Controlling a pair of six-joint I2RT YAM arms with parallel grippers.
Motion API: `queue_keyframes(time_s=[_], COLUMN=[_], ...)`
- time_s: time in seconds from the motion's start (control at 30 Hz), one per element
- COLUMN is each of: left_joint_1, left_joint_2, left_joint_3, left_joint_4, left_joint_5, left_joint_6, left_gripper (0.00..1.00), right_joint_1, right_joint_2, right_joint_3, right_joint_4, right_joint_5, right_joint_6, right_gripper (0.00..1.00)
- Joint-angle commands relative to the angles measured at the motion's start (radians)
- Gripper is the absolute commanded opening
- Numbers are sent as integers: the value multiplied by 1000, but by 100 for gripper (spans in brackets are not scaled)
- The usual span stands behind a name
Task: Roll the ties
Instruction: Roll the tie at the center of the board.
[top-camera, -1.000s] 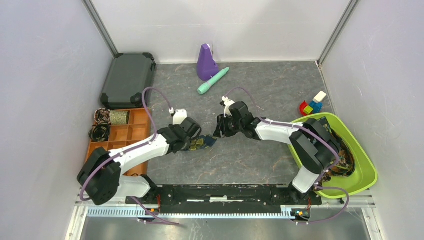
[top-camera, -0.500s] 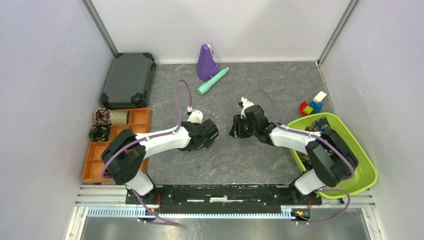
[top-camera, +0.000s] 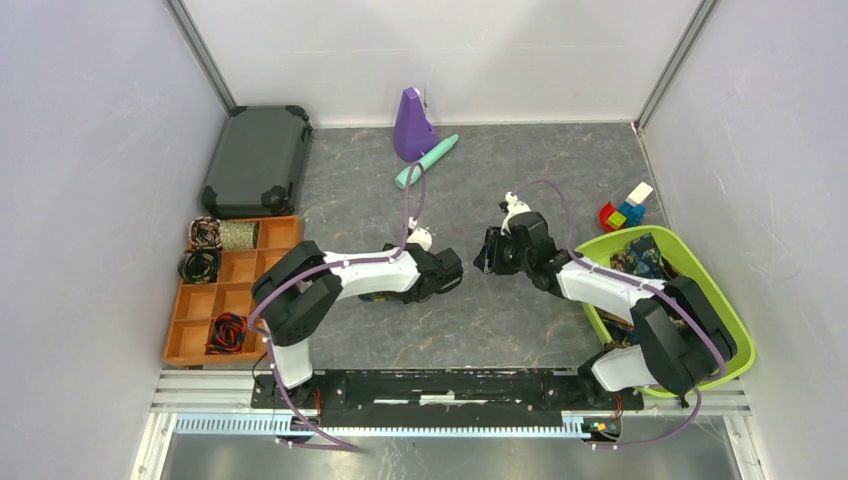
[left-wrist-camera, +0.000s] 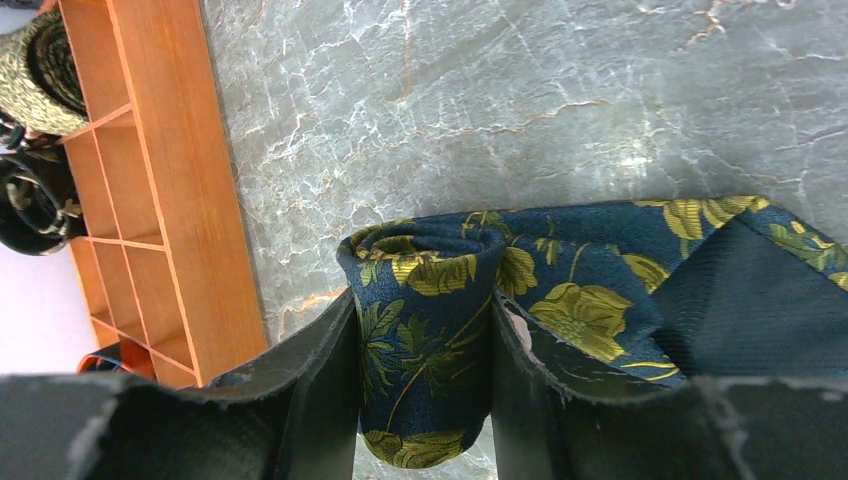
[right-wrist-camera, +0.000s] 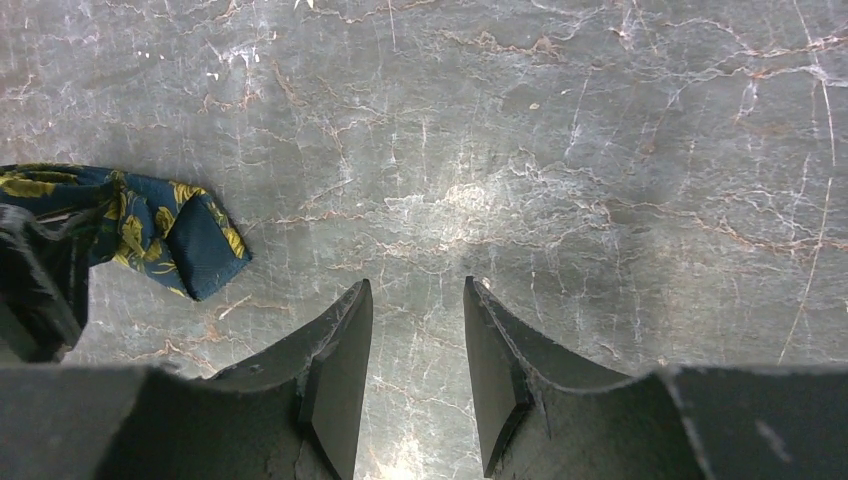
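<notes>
The grey worktop (top-camera: 520, 170) carries a green tub (top-camera: 735, 340) at the right with more ties (top-camera: 640, 255) heaped in it, a dark case (top-camera: 255, 160) at the back left, and in front of that an orange tray (top-camera: 245, 270) where a few finished coils (top-camera: 198, 265) sit in compartments. Both arms reach to the middle of the worktop, heads near each other but apart. The left gripper (left-wrist-camera: 422, 320) has its fingers pinching the wound end of a navy tie (left-wrist-camera: 590, 300) with yellow flowers. The coil stands between the pads, and the rest of the cloth runs flat off it along the worktop. The right gripper (right-wrist-camera: 417, 290) hangs over bare stone, fingers part spread and holding nothing. The tie's tail (right-wrist-camera: 190, 240) lies just off to one side of it, untouched. I judge the rolling to be under way, with the coil begun and the loose tail not yet taken up. The next move calls for the left fingers to keep the coil tight while turning it toward the tail, and for the right gripper to drop onto the tail and hold it flat and straight, so the layers stack evenly rather than sliding out into a cone.
</notes>
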Motion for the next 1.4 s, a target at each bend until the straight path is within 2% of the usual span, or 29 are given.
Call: queue_keyframes(time_s=[0.0, 0.2, 0.53, 0.97, 1.37], left_joint_1=[-30, -66, -87, -99, -112], left_joint_2=[88, 166, 161, 129, 109], left_joint_3=[41, 97, 114, 184, 238], left_joint_4=[22, 22, 10, -79, -127], left_joint_5=[87, 132, 170, 137, 135], left_joint_6=[-25, -12, -8, -18, -10], left_gripper=[45, 48, 64, 68, 73], right_joint_1=[-9, -13, -15, -15, -7], right_joint_2=[-38, -56, -68, -27, 66], right_joint_3=[-14, -18, -22, -4, -64], right_joint_4=[15, 10, 3, 17, 136], right_joint_5=[11, 4, 0, -12, -140], right_joint_6=[7, 6, 6, 4, 38], right_gripper=[45, 46, 45, 45, 40])
